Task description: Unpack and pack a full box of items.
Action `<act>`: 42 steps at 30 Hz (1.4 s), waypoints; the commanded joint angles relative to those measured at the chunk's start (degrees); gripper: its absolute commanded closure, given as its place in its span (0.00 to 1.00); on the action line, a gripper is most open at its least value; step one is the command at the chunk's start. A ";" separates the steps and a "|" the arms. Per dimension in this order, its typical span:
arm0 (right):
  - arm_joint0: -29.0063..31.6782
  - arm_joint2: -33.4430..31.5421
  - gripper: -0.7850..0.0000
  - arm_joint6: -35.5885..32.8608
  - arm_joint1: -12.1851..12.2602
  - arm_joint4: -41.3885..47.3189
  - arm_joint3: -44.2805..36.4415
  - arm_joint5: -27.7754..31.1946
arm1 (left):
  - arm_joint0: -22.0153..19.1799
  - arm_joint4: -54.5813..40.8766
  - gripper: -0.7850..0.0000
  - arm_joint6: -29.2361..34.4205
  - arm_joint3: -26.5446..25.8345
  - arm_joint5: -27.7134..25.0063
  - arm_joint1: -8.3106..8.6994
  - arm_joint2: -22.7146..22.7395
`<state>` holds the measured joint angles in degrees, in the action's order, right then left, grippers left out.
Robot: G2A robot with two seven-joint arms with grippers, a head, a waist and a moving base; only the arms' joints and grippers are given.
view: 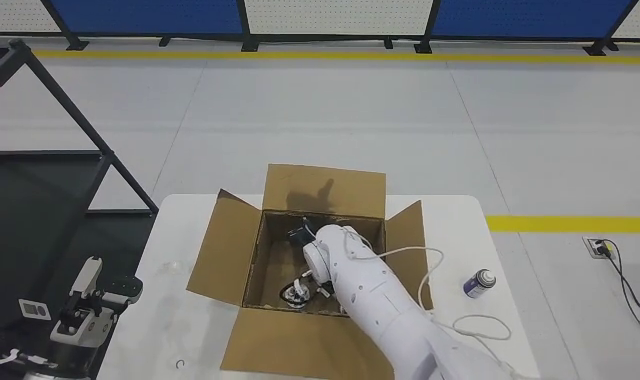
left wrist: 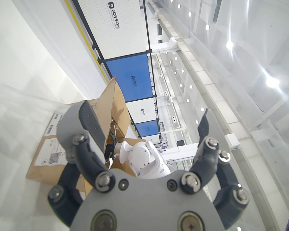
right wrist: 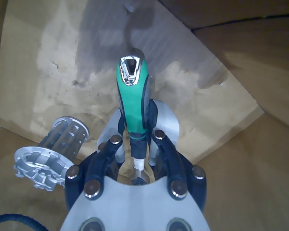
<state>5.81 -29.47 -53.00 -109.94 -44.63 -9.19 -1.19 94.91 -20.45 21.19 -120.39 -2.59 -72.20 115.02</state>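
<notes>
1. Gripping a green-handled knob (right wrist: 132, 92) inside the cardboard box (view: 325, 190) is the right end effector (right wrist: 141, 118), clamped on its handle.
2. Cast metal part (right wrist: 50, 152) lies on the box floor, toward 7 o'clock.
3. Left end effector (left wrist: 146, 110) has its fingers wide apart and holds nothing.
4. Spray can (view: 480, 281) stands on the table (view: 170, 310), at 3 o'clock of the box.

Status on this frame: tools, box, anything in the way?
Right tool inside box, shut on green handle. Left tool open, outside box. Metal part on box floor beside handle, apart.
</notes>
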 commanded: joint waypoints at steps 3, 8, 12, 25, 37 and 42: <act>-0.39 -0.72 1.00 1.23 0.47 0.49 0.04 1.39 | 0.00 0.00 0.00 0.00 0.00 0.00 0.00 0.00; -0.66 -1.61 1.00 3.11 1.15 1.05 -0.54 3.52 | 0.00 0.00 0.00 0.00 0.00 0.00 0.00 0.00; -0.91 -2.27 1.00 4.62 1.79 1.21 -1.52 5.20 | 0.00 0.00 0.00 0.00 0.00 0.00 0.00 0.00; -0.57 -4.72 1.00 9.64 5.50 -0.57 -8.44 7.66 | 0.00 0.00 0.00 0.00 0.00 0.00 0.00 0.00; 9.27 -13.45 1.00 6.06 15.42 -8.21 -35.40 4.31 | 0.00 0.00 0.00 0.00 0.00 0.00 0.00 0.00; 24.87 -24.56 1.00 -2.60 22.31 -17.29 -64.69 3.67 | 0.00 0.00 0.00 0.00 0.00 0.00 0.00 0.00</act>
<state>26.18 -51.04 -53.62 -89.01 -60.03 -65.15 2.03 94.91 -20.45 21.19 -120.39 -2.59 -72.20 115.02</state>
